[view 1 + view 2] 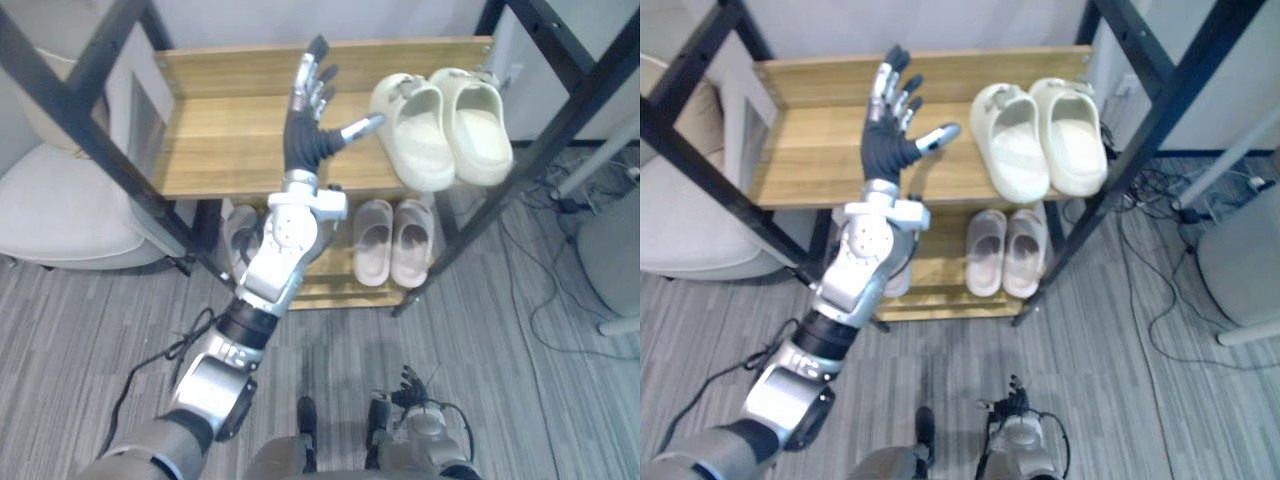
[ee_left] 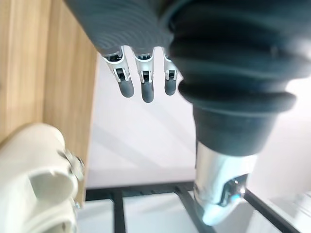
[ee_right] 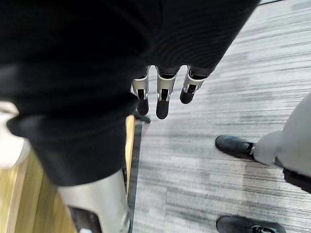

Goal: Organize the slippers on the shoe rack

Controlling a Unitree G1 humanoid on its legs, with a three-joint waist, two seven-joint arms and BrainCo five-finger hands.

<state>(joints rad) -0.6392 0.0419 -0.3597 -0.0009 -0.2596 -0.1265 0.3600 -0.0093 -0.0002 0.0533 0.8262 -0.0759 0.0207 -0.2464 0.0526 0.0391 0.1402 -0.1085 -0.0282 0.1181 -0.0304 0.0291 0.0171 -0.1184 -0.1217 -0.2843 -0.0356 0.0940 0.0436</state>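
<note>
The robot's left hand (image 1: 303, 128) is reaching up over the light wooden top shelf (image 1: 215, 135) of a black metal-framed shoe rack, hovering above the bare left and middle part of the boards with its palm cover facing the camera. Its dark-tipped fingers (image 2: 142, 86) are standing straight and fanned apart, and its thumb (image 2: 219, 191) is sticking out sideways towards the shoes; the hand is gripping nothing. A pair of chunky cream rubber clog slippers (image 1: 422, 160) is sitting side by side at the right end of that top shelf, the two touching along their inner edges, toes pointing away from the robot, and the thumb tip is coming just beside the nearer clog without clearly touching it. On the lower wooden shelf (image 1: 330, 290) a pair of flat beige open slippers (image 1: 373, 255) is lying together under the clogs, toes likewise away from the robot, while a pair of grey slippers (image 1: 238, 238) is lying further left on the same shelf, partly covered by the raised forearm. The right hand (image 3: 164, 97) is hanging low by the robot's side above the grey striped carpet (image 3: 209, 121), well apart from the rack's slippers, its fingers lying straight and spread apart with nothing in them. A pale cushioned seat (image 1: 60, 215) is standing to the left of the rack.
</note>
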